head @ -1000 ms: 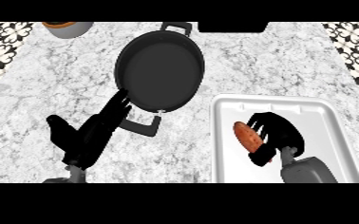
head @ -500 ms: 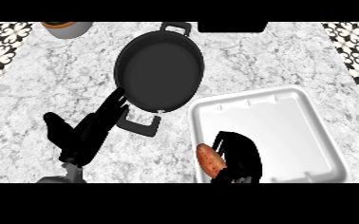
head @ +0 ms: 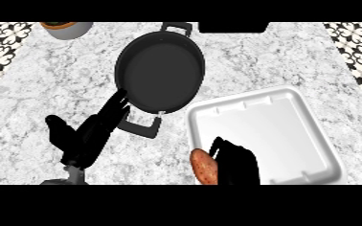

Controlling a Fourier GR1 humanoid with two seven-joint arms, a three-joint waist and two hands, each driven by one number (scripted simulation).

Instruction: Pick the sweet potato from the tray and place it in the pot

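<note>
Nearest, at the lower edge, the right hand [head: 237,165] curls round the sweet potato [head: 204,166], holding it at the near left corner of the white tray [head: 283,119], which sits tilted on the marble counter [head: 283,57]. To the left, the left hand [head: 88,134] is spread, its fingertips just beside the near handle of the black pot [head: 160,74]. Farther off, the pot lies bare inside. At the far left stands a small grey bowl [head: 67,28].
</note>
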